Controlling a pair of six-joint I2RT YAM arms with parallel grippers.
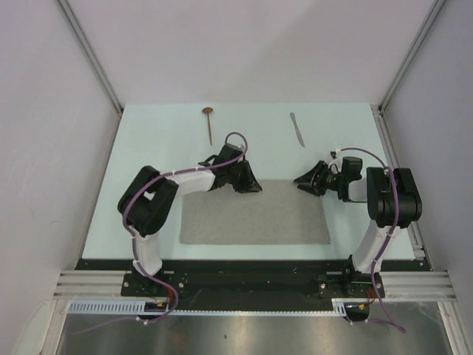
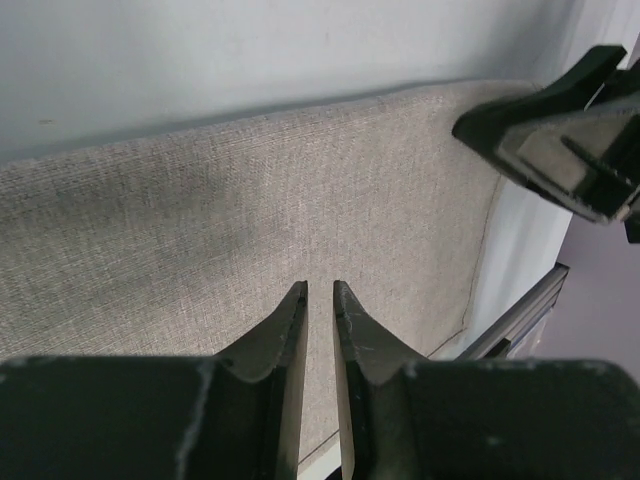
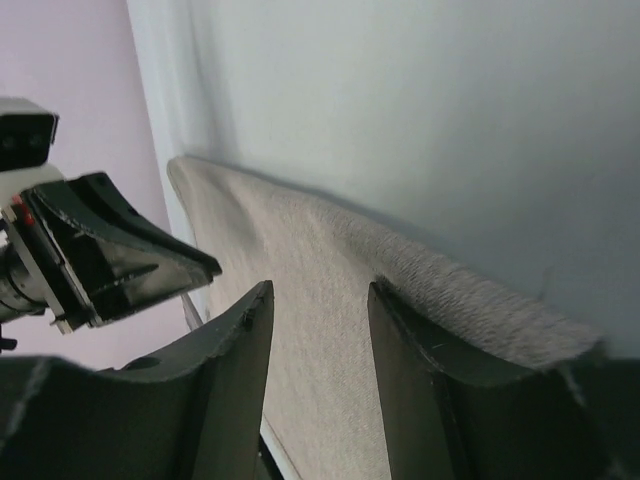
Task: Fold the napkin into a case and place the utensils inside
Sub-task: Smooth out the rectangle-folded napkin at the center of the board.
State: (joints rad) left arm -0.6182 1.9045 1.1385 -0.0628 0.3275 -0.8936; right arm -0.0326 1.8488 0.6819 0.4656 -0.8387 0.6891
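The grey-beige napkin (image 1: 255, 214) lies flat as a wide rectangle on the pale table (image 1: 162, 140), near the front. My left gripper (image 1: 250, 188) hovers over the middle of its far edge, and in the left wrist view the cloth (image 2: 250, 200) fills the space beneath it. The left gripper (image 2: 320, 290) stands slightly open, its narrow gap empty. My right gripper (image 1: 301, 180) is above the napkin's far right corner. Seen from its own wrist, the right gripper (image 3: 320, 290) is open over the cloth (image 3: 320, 250) and holds nothing. At the back lie the copper-bowled spoon (image 1: 209, 122) and the silver knife (image 1: 297, 128).
White enclosure walls ring the table, and a metal post (image 1: 399, 177) runs along its right edge. An aluminium rail (image 1: 251, 285) carrying both arm bases borders the front. Each wrist view shows the other gripper close by, the right gripper (image 2: 560, 140) and the left gripper (image 3: 110, 260).
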